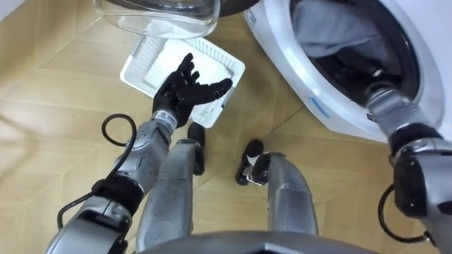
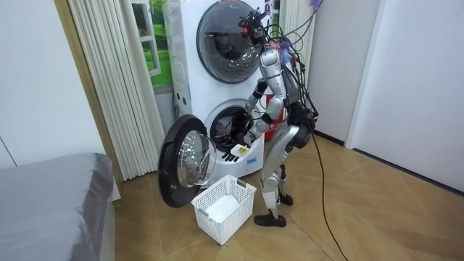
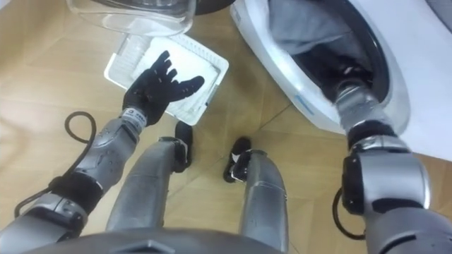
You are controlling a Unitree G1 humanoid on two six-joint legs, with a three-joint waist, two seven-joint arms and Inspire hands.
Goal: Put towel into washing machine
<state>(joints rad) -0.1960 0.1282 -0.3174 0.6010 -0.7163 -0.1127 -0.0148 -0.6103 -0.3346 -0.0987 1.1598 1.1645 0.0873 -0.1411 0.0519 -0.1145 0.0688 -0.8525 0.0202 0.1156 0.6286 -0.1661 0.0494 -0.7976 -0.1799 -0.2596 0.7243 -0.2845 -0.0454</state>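
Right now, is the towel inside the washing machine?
Inside: the grey towel lies in the washing machine, past its open door. The right arm reaches in; whether it's released, cannot tell.

Bright, even indoor light falls on the pale wooden floor (image 1: 56, 85), seemingly from overhead. Soft glare streaks the clear round glass door (image 1: 159, 14) left of the white front-loading washing machine (image 1: 296, 63). Inside its drum the grey towel (image 1: 332, 32) lies in shade.

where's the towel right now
The grey towel lies inside the washing machine, upper right of the eye views, beside the robot's right arm reaching in.
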